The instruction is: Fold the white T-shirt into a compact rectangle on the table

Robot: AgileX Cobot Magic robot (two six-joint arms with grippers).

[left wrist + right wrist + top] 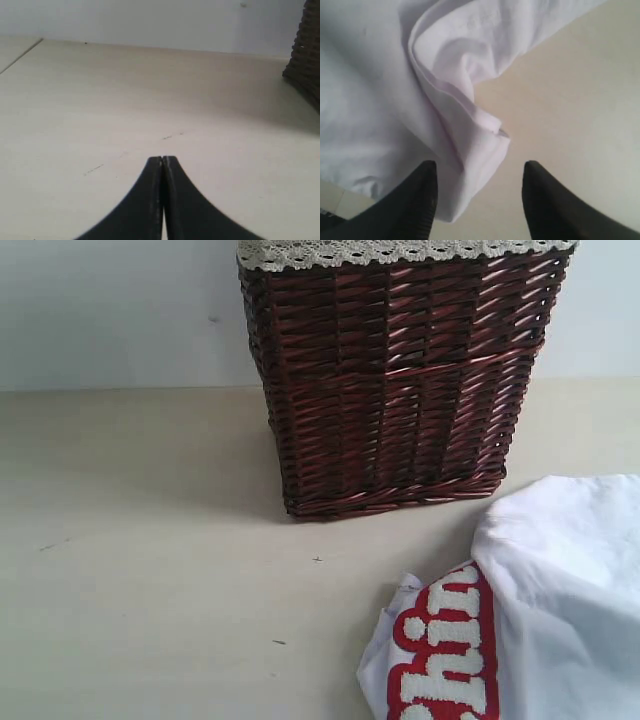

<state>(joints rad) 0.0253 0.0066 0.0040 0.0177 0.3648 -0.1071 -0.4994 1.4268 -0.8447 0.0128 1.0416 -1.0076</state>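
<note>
Shirt (560, 580): bunched heap on table (150, 540), lower right of ext view, just in front/right of basket (400, 380), not touching it as far as visible. Partly out of frame. White lettering on a red patch faces up at the heap's near-left edge. Not flat, no fold made yet.

R gripper (479, 167): jaws apart, nothing clamped. Hangs over a doubled hem edge, cloth lying by one finger and partly in the gap.
L gripper (163, 160): jaws together, empty, over bare table, well away from shirt.

Step, prob: grab that edge and spread the heap.
- Centre gap on the hem, not the loose bulge behind it.
- Get one finger under the cloth before closing, else it pinches air or table.
- Pull away from basket, low and slow.
- L should take an opposite edge, else the heap just drags.

Count: 1 shirt, 1 table, 1 basket, 2 grippers.
</note>
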